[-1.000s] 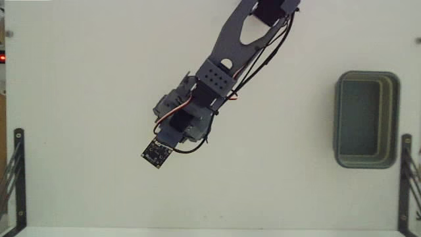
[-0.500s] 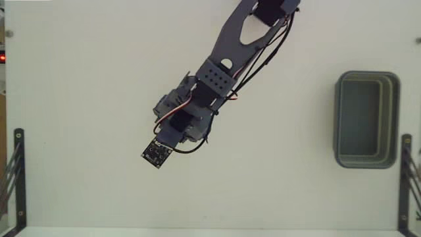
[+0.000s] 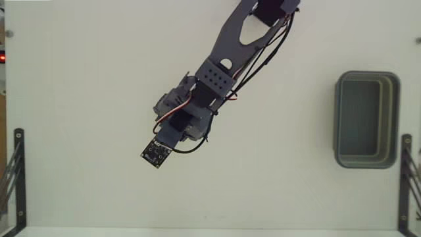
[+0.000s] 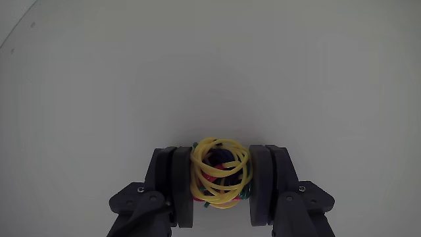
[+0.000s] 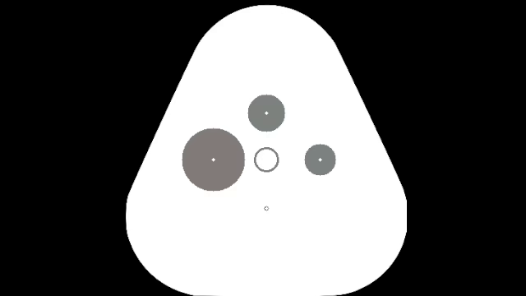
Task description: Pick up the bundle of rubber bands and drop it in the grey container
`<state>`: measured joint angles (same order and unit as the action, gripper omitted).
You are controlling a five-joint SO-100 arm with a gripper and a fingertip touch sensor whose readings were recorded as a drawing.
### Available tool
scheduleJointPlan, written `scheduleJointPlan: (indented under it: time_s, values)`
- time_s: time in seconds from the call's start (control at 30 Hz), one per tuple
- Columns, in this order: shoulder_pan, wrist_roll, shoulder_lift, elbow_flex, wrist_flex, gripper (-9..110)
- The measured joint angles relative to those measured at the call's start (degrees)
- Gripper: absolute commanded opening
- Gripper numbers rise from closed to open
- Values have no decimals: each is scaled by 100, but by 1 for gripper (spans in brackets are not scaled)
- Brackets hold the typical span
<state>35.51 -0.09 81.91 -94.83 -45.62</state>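
Observation:
In the wrist view the bundle of rubber bands [image 4: 220,176], a small ball of yellow loops with some red and green, sits squeezed between the two dark fingers of my gripper [image 4: 222,157], just over the white table. The gripper is shut on it. Seen from the fixed view, the arm reaches down from the top and the gripper [image 3: 169,135] is left of the table's centre; the arm hides the bundle there. The grey container [image 3: 366,76] stands far off at the right side, its hollow holding nothing.
Black metal brackets stand at the left edge [image 3: 16,172] and the right edge [image 3: 406,179] of the white table in the fixed view. The right bracket is close below the container. A small red light [image 3: 2,58] glows at the far left.

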Motion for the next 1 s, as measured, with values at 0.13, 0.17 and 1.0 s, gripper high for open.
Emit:
scheduleJointPlan:
  time_s: [0.13,0.17,1.0]
  values:
    - [0,0,0,79,-132,46]
    - [0,0,-9,114,-193,46]
    - [0,0,-9,1099,-1204,46]
